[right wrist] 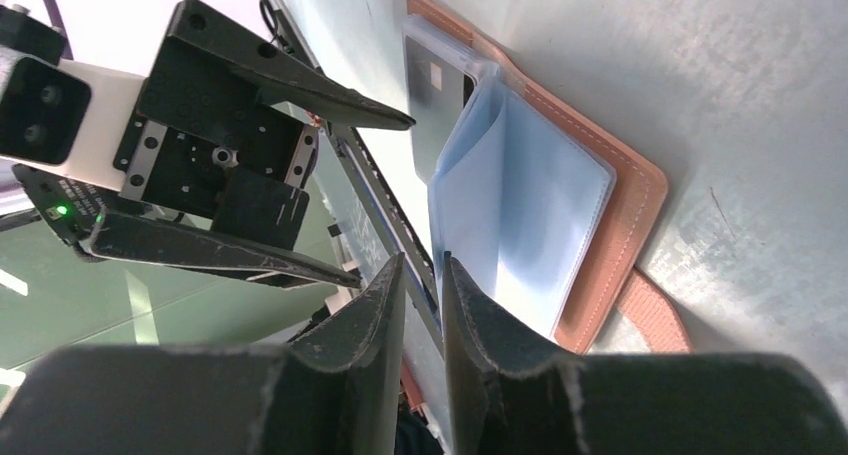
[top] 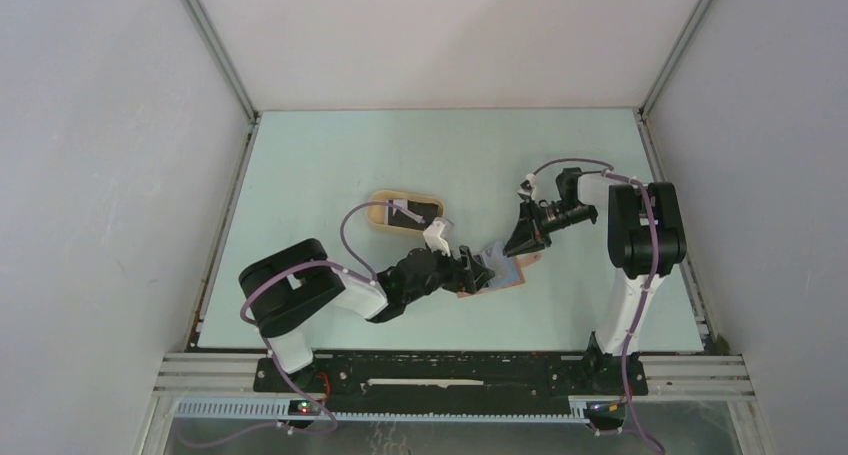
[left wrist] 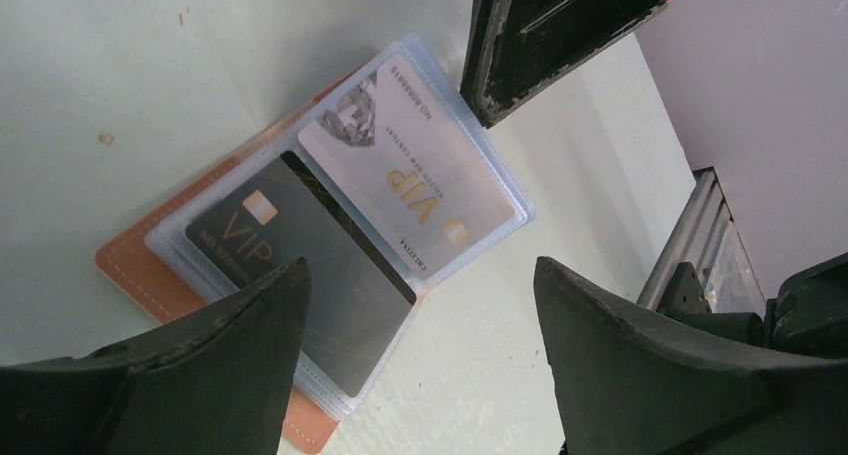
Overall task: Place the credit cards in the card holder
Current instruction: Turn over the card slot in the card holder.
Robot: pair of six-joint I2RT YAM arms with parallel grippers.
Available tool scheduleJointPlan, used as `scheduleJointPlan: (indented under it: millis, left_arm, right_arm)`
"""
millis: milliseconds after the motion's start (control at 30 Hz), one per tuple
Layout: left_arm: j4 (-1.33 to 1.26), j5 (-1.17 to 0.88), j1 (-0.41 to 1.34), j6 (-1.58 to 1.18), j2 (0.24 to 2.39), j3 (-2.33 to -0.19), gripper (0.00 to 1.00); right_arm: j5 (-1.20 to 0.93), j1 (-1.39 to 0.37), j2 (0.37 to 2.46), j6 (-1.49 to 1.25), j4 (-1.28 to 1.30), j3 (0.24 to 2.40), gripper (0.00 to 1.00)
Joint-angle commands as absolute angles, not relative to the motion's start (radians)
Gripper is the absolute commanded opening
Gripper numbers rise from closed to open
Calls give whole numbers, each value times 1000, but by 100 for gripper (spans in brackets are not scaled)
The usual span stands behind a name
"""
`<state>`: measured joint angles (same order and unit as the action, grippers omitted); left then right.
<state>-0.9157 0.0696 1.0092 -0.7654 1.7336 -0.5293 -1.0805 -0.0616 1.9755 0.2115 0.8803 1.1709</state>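
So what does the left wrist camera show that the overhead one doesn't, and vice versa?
Only the left wrist view shows the cards clearly: a whitish card and a black card, both marked VIP, in clear sleeves. Only the overhead view shows the oval tray, plus the left arm and right arm whole. Both show the open card holder on the table, with the left gripper and right gripper beside it.

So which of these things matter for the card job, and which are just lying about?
Part of the job:
card holder
whitish card
black card

Just lying about:
oval beige tray
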Motion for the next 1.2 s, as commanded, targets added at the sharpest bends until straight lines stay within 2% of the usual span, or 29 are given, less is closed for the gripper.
scheduleJointPlan:
  millis: [0, 200, 900, 1167]
  left_arm:
    - [-836, 123, 1035, -822, 1717, -567, 87]
    - [-650, 209, 1057, -838, 1704, -632, 90]
    - [-522, 274, 1071, -862, 1703, -716, 93]
    - [-513, 285, 1071, -878, 1706, -707, 92]
  right_arm:
    - [-1148, -74, 1994, 226, 897, 1198, 27]
    - [-1181, -87, 1996, 231, 905, 1199, 25]
    - [-1184, -124, 2020, 246, 917, 1207, 13]
    - [-1177, -125, 2023, 244, 916, 1207, 12]
